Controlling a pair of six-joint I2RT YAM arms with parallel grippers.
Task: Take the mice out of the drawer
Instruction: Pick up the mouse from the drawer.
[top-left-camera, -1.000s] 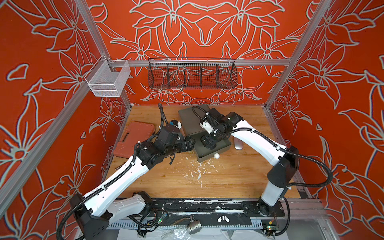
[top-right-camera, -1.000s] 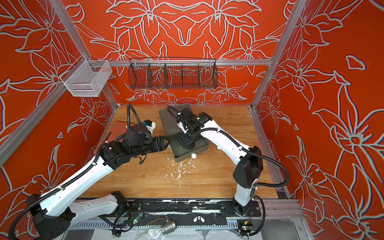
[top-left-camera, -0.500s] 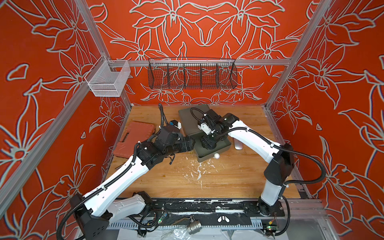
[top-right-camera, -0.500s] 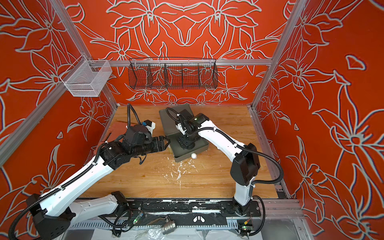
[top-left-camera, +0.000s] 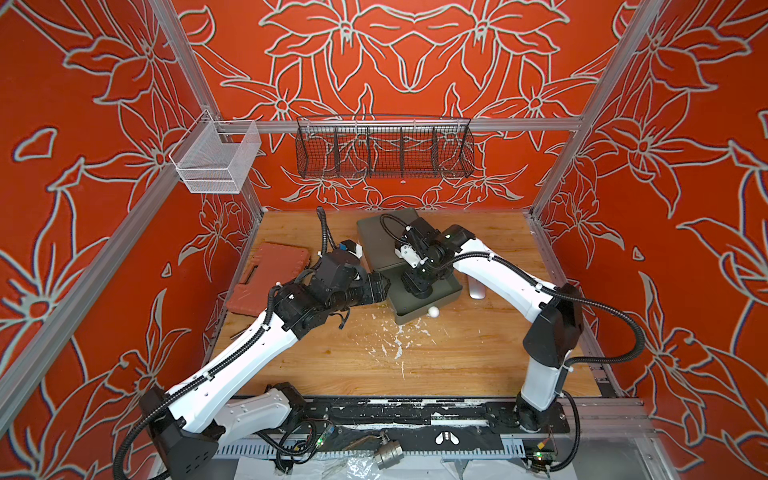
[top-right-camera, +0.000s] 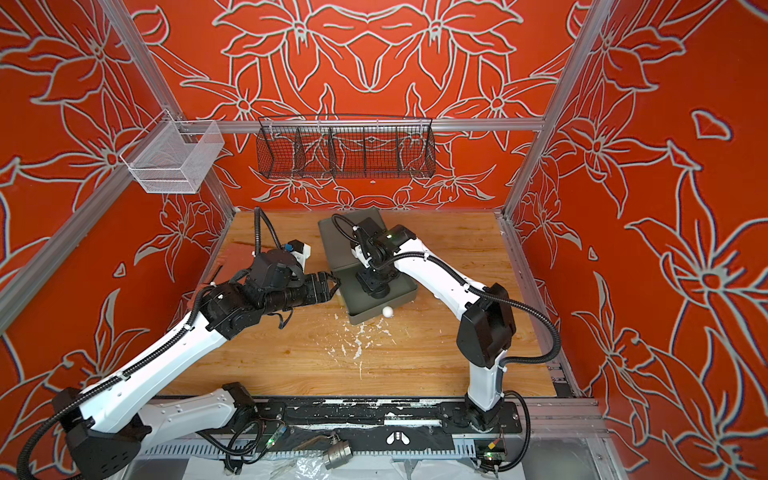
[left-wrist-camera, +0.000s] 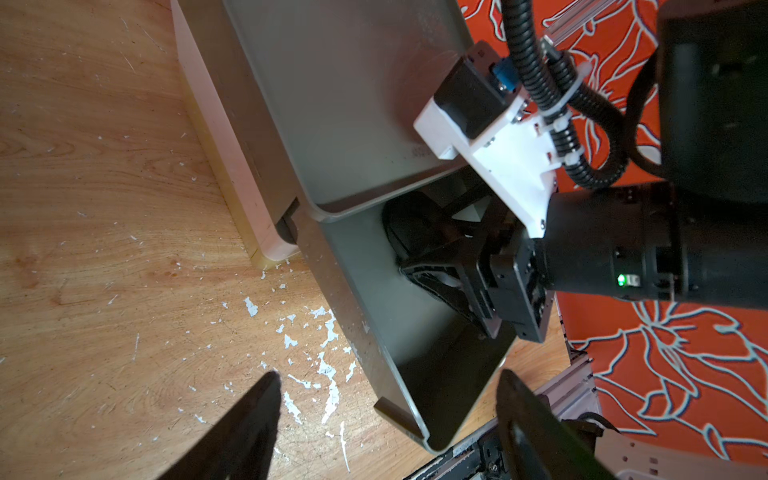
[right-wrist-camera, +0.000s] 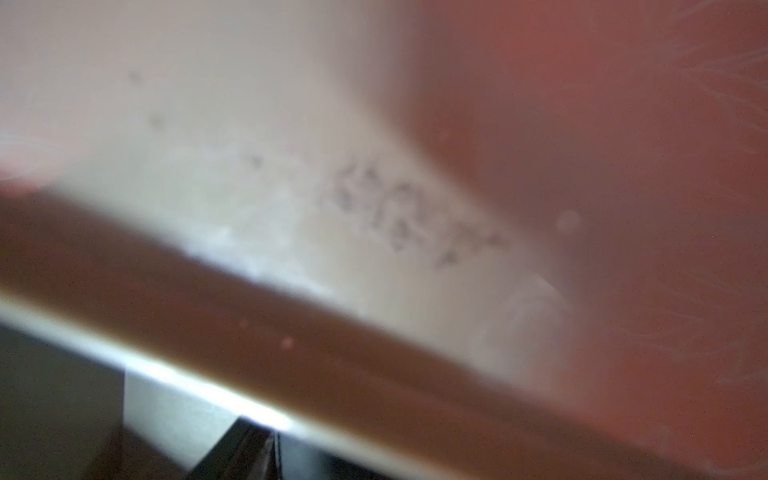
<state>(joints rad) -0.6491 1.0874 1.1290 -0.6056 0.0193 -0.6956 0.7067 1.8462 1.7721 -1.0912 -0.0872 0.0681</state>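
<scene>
lowered since a second ago, right gripper (left-wrist-camera: 432, 253) reaches into the open olive-grey drawer (left-wrist-camera: 357, 270), jaws about a black oval mouse (left-wrist-camera: 401, 228); whether they grip it cannot be told. left gripper (top-left-camera: 384, 286) gapes wide and empty alongside. a silver mouse (top-left-camera: 476, 287) already lies outside, beyond the right jaws; at least the black one is left.

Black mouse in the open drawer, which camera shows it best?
The left wrist view. It looks straight into the open drawer, where the black mouse shows partly behind the right gripper. In both top views the right gripper hides the mouse. The right wrist view is too blurred to show it.
</scene>
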